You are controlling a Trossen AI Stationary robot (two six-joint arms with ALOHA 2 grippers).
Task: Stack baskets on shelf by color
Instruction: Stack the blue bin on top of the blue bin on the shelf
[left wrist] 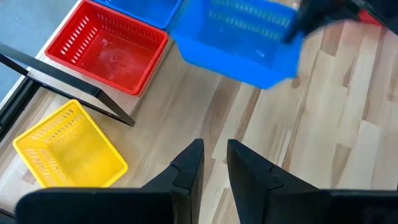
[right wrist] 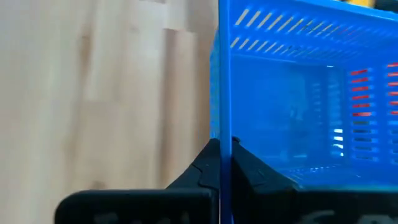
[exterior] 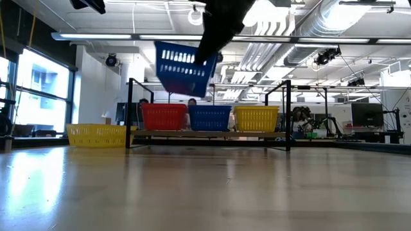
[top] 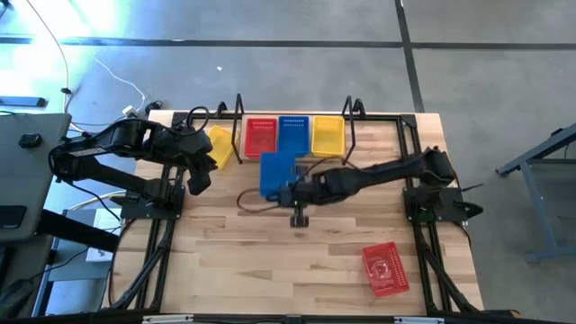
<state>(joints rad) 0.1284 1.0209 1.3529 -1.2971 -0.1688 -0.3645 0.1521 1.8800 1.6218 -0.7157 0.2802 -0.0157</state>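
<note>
Red [top: 262, 135], blue [top: 293, 133] and yellow [top: 328, 135] baskets stand side by side on the shelf [exterior: 212, 133] at the table's far side. Another yellow basket [top: 219, 144] rests on the table left of the shelf. A red basket [top: 385, 268] lies near the table's near right corner. My right gripper [right wrist: 221, 146] is shut on a second blue basket [top: 277, 173], which hangs in the air in front of the shelf. My left gripper [left wrist: 214, 165] hovers open over the table's left part, with nothing between its fingers. My right gripper pinches one upright side wall [right wrist: 221, 121] of the blue basket, one finger inside the basket and one outside. The fingers slant down from the table's right. The basket [exterior: 183, 67] hangs tilted, lifted clear of the table and higher than the baskets on the shelf.
Black wire posts [exterior: 287, 112] rise at the shelf's ends. Bare wooden tabletop [top: 270, 252] lies between the held basket and the near edge. Both arm bases stand at the table's left and right edges.
</note>
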